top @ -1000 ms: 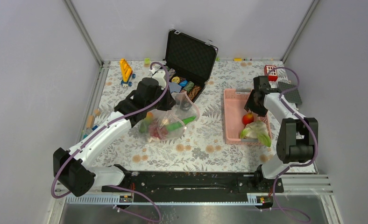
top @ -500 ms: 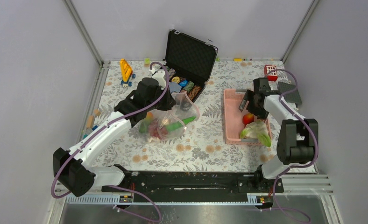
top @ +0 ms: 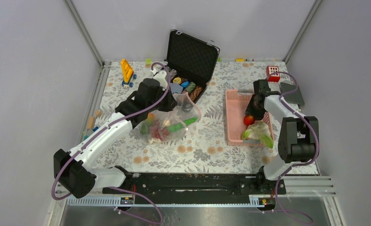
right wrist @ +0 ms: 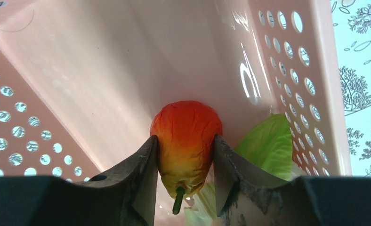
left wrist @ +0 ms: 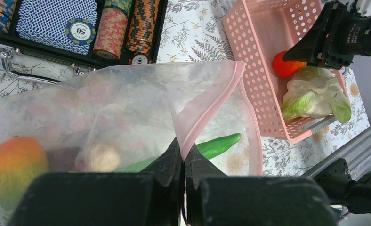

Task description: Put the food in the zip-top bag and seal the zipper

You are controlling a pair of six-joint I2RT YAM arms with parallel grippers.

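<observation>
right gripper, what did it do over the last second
The right gripper came down inside the pink basket and closed its fingers on either side of the red fruit, which still sits in the basket, not lifted. The left gripper stayed pinched on the edge of the zip-top bag. The bag and the leafy piece have not moved.

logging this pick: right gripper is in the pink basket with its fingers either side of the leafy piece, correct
No. The right gripper is in the pink basket with its fingers either side of the red fruit; the leafy piece lies beside it. The right wrist view shows this.
</observation>
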